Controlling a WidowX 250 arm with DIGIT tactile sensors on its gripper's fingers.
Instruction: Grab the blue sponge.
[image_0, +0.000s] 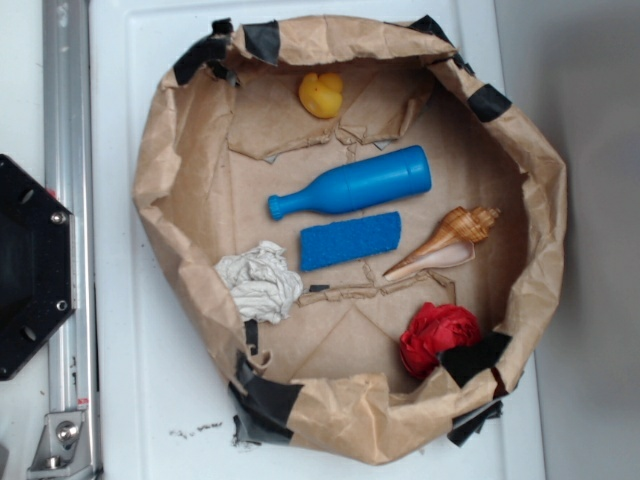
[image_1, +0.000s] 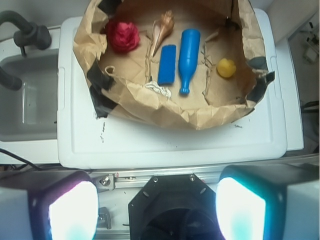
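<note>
We saw the sponge (image_0: 350, 240) lying flat mid-bag (image_0: 545, 180), between bottle (image_0: 355, 183) and shell (image_0: 445, 243), paper walls around. Our end effector (image_1: 157, 207) stood spread wide, well apart.

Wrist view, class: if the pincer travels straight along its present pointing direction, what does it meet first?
Probably the white lid just in front of the bag; the blue sponge lies beyond it, though depth is unclear.
</note>
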